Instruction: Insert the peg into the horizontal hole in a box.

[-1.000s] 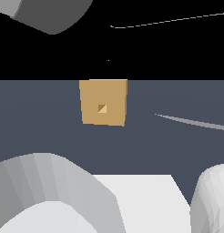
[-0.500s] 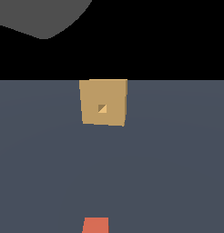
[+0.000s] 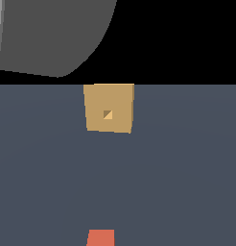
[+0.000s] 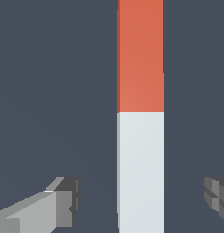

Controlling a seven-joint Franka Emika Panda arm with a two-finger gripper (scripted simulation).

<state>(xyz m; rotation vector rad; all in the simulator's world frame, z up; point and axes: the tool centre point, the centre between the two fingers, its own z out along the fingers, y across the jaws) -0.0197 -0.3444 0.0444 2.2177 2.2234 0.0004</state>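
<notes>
stage: pre-grasp | gripper: spread wide, straddling peg, no contact | peg: flat on floor, well short of box | hole: empty (faces camera) | left: grasp, lift, align, insert

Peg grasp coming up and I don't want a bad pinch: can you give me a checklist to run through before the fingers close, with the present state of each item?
1. Gripper open: ok, both fingers stand apart.
2. Peg between the fingers: ok, it runs through the gap in the wrist view.
3. Fingers clear of the peg: ok, bare floor shows on both sides.
4. Grip spot: ok, the fingers flank the pale half, leaving the orange end free.
5. Fingers low enough to grip: cannot tell, height above the peg is not shown.
6. Hole in the box unblocked: ok, the exterior view shows it open, the orange end pointing toward it.
</notes>
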